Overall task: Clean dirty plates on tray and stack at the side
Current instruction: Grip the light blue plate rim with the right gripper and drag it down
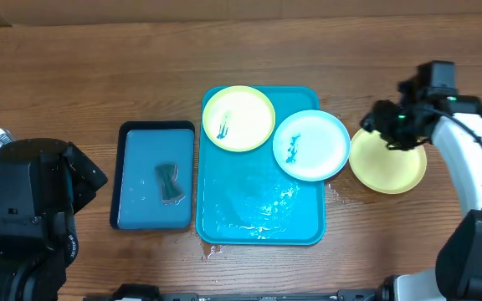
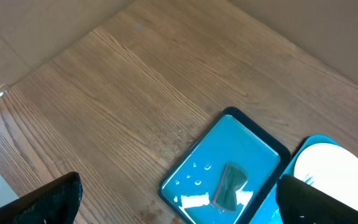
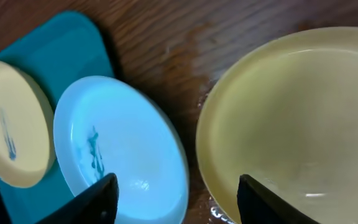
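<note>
The teal tray (image 1: pixel 262 219) lies mid-table with water on it. A yellow-green plate (image 1: pixel 238 118) with teal smears sits on its far left corner. A white-light blue plate (image 1: pixel 310 145) with a teal smear sits on its right rim. A second yellow-green plate (image 1: pixel 388 164), with no smears showing, lies on the table right of the tray. My right gripper (image 1: pixel 392 125) is open and empty above that plate's left edge (image 3: pixel 291 118), next to the white plate (image 3: pixel 123 149). My left gripper (image 2: pixel 179 205) is open and empty, high at the left.
A smaller black-rimmed blue tray (image 1: pixel 153 176) left of the teal tray holds a dark teal sponge (image 1: pixel 170 182); both show in the left wrist view, tray (image 2: pixel 194 168) and sponge (image 2: pixel 229 186). Water drops lie on the wood near the tray's right side (image 1: pixel 335 194).
</note>
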Motion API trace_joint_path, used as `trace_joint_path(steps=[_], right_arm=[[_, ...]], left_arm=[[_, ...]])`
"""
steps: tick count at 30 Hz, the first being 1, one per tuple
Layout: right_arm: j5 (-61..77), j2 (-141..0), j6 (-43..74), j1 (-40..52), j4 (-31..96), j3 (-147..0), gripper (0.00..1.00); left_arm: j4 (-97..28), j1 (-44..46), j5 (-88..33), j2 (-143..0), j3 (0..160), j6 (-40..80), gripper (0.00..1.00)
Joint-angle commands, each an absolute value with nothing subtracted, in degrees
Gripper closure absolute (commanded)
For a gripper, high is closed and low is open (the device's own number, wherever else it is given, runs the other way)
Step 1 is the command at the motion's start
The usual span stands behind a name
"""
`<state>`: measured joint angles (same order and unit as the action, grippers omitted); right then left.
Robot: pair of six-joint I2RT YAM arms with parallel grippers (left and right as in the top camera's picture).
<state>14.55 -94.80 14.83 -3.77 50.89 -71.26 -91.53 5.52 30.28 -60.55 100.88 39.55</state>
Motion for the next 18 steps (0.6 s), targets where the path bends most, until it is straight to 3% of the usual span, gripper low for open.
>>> trace_joint_path(steps=[1,5,7,9,10,18], right_arm=[[7.7,-95.9,12.0,1.1,47.8,-67.4,0.36],[-2.3,-98.4,14.5,5.6,42.3,-62.8,0.36],[-3.5,-99.4,16.5,6.4,40.9,-61.7,0.45],[-2.3,-99.7,17.2,6.4,40.9,-61.7,0.85],[-1.5,-99.6,17.7,6.4,41.1,-61.8,0.96],[4.3,-94.1,18.3,6.4,50.6,-66.1,0.96]], left_arm=[[-91.5,5.1,31.4,-60.7,101.4,40.9,0.0],[-91.5,5.1,31.4,-60.7,101.4,40.9,0.0],[-91.5,5.1,31.4,-60.7,101.5,40.9,0.0],[-91.5,5.1,31.4,-60.7,101.4,40.9,0.0],[-91.5,5.1,31.4,-60.7,101.5,40.9,0.0],[-91.5,5.1,31.4,-60.7,101.4,40.9,0.0]])
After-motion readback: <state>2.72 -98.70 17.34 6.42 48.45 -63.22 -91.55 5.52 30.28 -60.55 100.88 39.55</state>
